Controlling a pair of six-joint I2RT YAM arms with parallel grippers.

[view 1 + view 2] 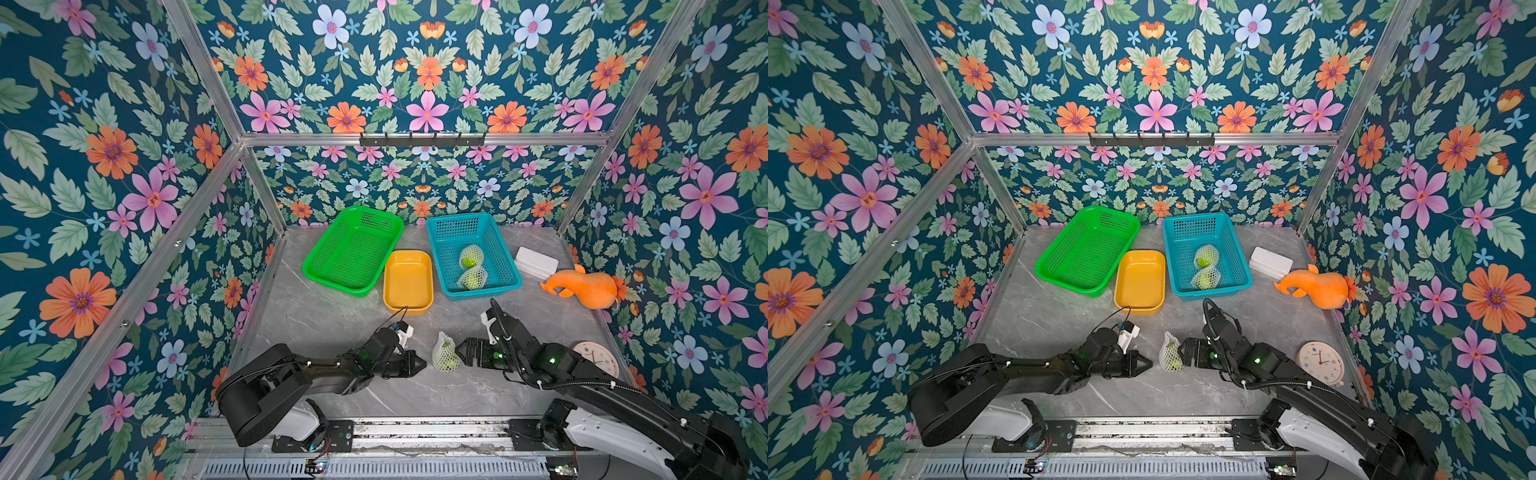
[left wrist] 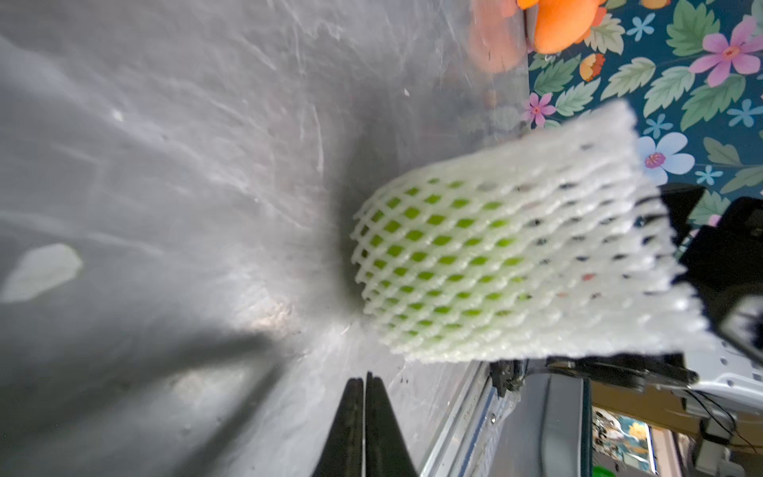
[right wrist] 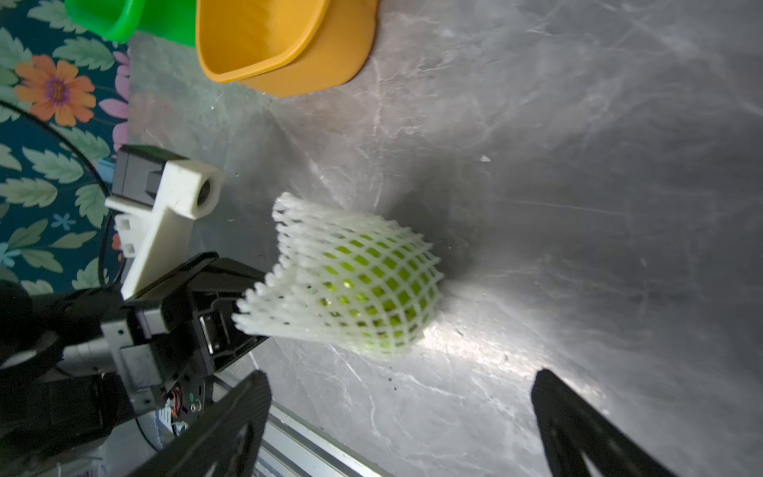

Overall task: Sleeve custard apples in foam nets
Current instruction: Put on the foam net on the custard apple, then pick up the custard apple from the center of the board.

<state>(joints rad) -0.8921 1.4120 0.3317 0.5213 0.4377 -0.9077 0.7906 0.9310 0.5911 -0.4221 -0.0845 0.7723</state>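
Observation:
A custard apple (image 1: 449, 364) sits sleeved in a white foam net (image 1: 441, 351) on the grey table between my two grippers. The net's open end stands up above the fruit. My left gripper (image 1: 423, 365) is shut and empty, its tip just short of the net (image 2: 578, 247). My right gripper (image 1: 459, 352) stands open on the other side, clear of the net (image 3: 297, 247), with nothing between its fingers (image 3: 252, 396). Green fruit (image 3: 373, 272) shows through the mesh. Two more netted custard apples (image 1: 471, 256) (image 1: 473, 277) lie in the blue basket (image 1: 482, 291).
A green basket (image 1: 353, 249) and a yellow tub (image 1: 407, 282) stand beside the blue basket at the back. A white box (image 1: 536, 262), an orange gourd toy (image 1: 586, 289) and a round clock (image 1: 596, 359) lie along the right edge.

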